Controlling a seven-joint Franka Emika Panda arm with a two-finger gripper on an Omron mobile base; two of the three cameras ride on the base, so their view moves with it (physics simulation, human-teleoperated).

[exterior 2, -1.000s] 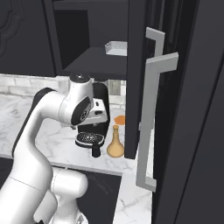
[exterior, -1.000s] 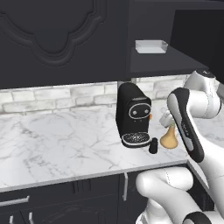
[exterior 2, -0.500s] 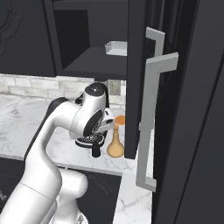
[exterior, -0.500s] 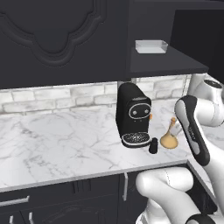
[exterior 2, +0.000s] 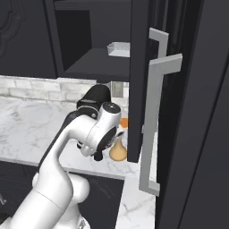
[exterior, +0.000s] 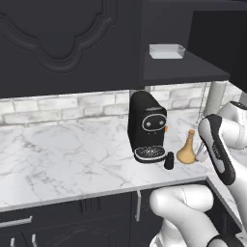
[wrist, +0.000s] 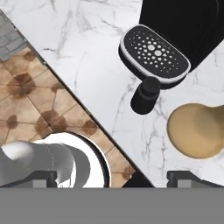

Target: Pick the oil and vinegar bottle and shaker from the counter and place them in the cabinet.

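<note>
A white robot arm hangs over the front edge of the marble counter (exterior: 67, 154), its gripper (wrist: 113, 178) spread wide and empty, looking straight down. In the hand view the two dark fingertips (wrist: 186, 177) stand far apart at the bottom edge. The black shaker (wrist: 145, 95) stands on the marble at about 1 o'clock from the point between the tips, well apart from them. The rounded tan base of the oil and vinegar bottle (wrist: 197, 130) lies at about 2 o'clock, nearer the right-hand tip but not touching it. The shaker sits just in front of the coffee machine (exterior: 146, 126), close to its perforated drip tray (wrist: 154, 53), with the bottle just beside the shaker.

From the left base view the shaker (exterior: 169, 160) and the bottle (exterior: 187, 149) stand side by side near the counter's front edge, the bottle at 3 o'clock from the shaker, with the arm's forearm just right of them. In the right base view the bottle (exterior 2: 118, 151) shows past the arm's wrist. Above, the dark cabinet (exterior: 185, 67) stands open, a pale shallow tray (exterior: 166, 50) on its shelf.
</note>
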